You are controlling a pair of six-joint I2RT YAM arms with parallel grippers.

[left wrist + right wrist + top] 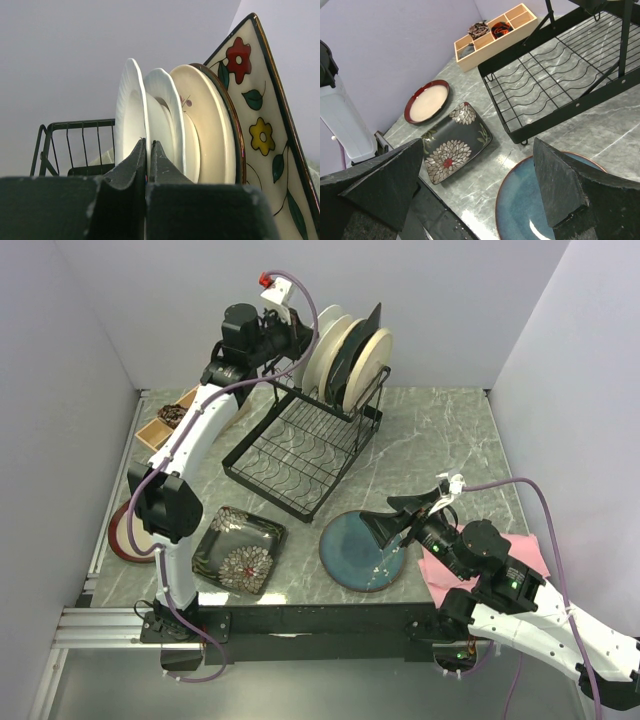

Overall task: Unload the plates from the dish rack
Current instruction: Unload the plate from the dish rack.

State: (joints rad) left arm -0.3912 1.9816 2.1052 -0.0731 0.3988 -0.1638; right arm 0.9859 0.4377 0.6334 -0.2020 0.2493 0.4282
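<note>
Atop the rack, left gripper clamps white plate beside other plates; right gripper gapes over teal plate.

A grey-green marbled table fills the middle of the top view, boxed in by pale lavender walls at 9, 12 and 3 o'clock. A wooden compartment tray lies at about 10 o'clock on the table, close against the left wall and set at a slant. In the right wrist view three of its compartments hold small dark items, one with orange on it; what they are cannot be told. A pink cloth lies at about 4 o'clock, at the near right corner. A silver rail runs along the near edge, at 7 o'clock.
</note>
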